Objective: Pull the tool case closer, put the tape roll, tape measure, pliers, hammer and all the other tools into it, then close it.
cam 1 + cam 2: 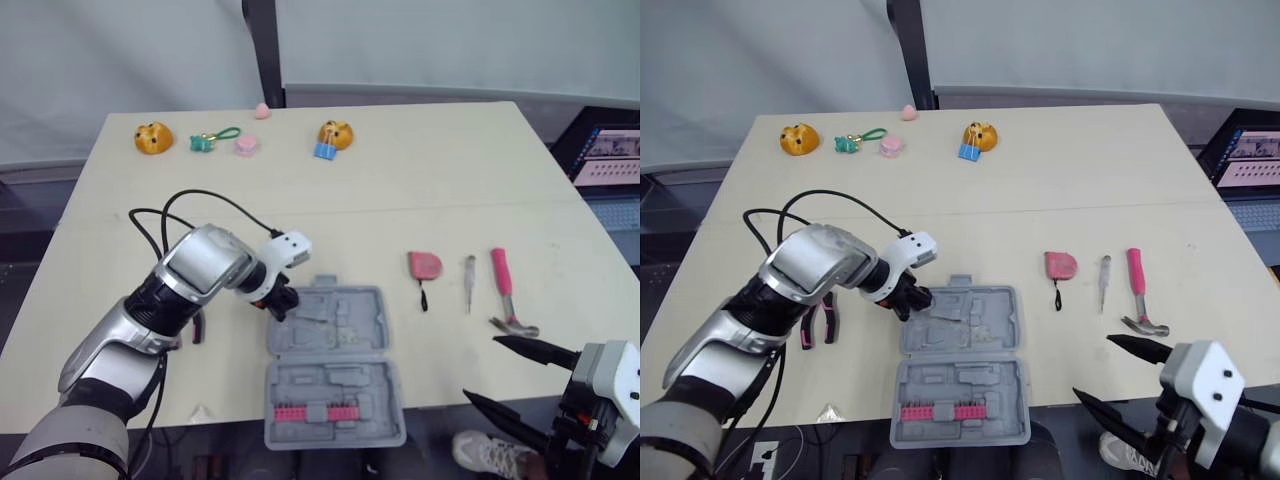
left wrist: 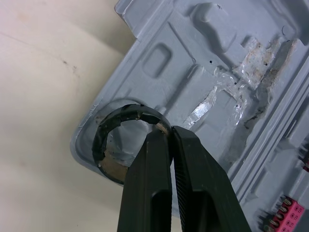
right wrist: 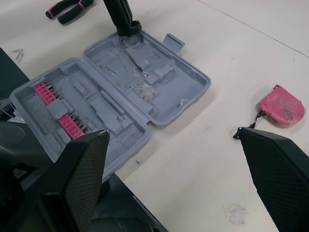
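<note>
The left gripper (image 2: 164,134) has its two black fingers pinched almost together on the near rim of a black ring of tape roll (image 2: 100,145). The roll sits in a round corner recess of the open grey moulded-plastic tool case (image 2: 193,72). Pale cream bench (image 2: 43,96) runs alongside the case, and a row of pink screwdriver bits (image 2: 288,212) shows in its near half.

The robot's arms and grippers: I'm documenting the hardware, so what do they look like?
The left arm has silver-grey shells over black joints, with black cables looping off the forearm and a white wrist block. The left gripper has two black tapered fingers. The right gripper has a white boxy housing and long black pointed fingers with cross-hatched inner pads.
</note>
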Action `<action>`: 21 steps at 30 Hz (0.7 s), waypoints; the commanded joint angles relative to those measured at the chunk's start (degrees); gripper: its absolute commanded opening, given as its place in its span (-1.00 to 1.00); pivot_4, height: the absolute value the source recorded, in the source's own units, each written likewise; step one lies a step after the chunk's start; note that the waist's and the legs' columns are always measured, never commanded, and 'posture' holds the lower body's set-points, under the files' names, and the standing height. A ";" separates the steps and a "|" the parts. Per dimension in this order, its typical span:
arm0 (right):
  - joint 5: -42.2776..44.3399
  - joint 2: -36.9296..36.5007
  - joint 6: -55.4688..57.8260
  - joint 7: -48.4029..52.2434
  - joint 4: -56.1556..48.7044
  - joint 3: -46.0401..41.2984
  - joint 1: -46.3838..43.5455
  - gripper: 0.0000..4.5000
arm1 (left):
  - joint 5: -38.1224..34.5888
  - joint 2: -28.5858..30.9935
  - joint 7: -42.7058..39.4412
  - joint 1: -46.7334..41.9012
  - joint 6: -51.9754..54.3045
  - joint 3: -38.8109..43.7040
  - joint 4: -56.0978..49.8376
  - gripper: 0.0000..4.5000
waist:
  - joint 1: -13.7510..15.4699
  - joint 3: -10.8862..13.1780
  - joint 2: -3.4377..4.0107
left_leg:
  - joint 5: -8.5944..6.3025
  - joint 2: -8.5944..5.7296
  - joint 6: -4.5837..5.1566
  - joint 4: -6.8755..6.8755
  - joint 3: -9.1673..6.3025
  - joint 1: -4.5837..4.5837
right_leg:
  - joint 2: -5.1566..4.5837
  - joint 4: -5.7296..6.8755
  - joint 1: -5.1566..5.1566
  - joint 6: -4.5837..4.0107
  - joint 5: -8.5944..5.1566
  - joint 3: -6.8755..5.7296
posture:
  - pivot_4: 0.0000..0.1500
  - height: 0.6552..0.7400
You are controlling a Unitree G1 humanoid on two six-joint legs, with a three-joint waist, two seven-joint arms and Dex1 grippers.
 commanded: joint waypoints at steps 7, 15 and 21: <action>0.95 -0.01 -0.27 -0.50 -2.80 -2.42 0.88 1.00 | -0.59 0.05 0.51 -0.09 -2.14 0.50 0.62 -0.99 | -0.01 0.00 0.00 | 0.00 0.00 0.00 0.00 0.01 0.00 | 0.00 0.00 0.00 0.00 0.00 0.00 | 1.00 0.42; 0.86 0.02 -0.59 -0.44 -2.68 -2.60 1.44 1.00 | -0.54 0.63 0.44 -0.04 -2.65 -0.26 0.80 -0.99 | -0.02 0.00 0.00 | 0.00 0.00 0.00 0.00 0.01 0.00 | 0.00 0.00 0.00 0.00 0.00 0.00 | 1.00 0.42; 0.84 -0.06 -0.68 -0.28 -2.53 -2.68 1.42 1.00 | -0.50 0.75 0.52 0.96 -2.87 -0.82 0.98 -0.99 | -0.04 0.00 0.00 | 0.00 0.00 -0.01 0.00 0.01 0.00 | 0.00 0.00 0.00 0.00 0.00 0.00 | 1.00 0.42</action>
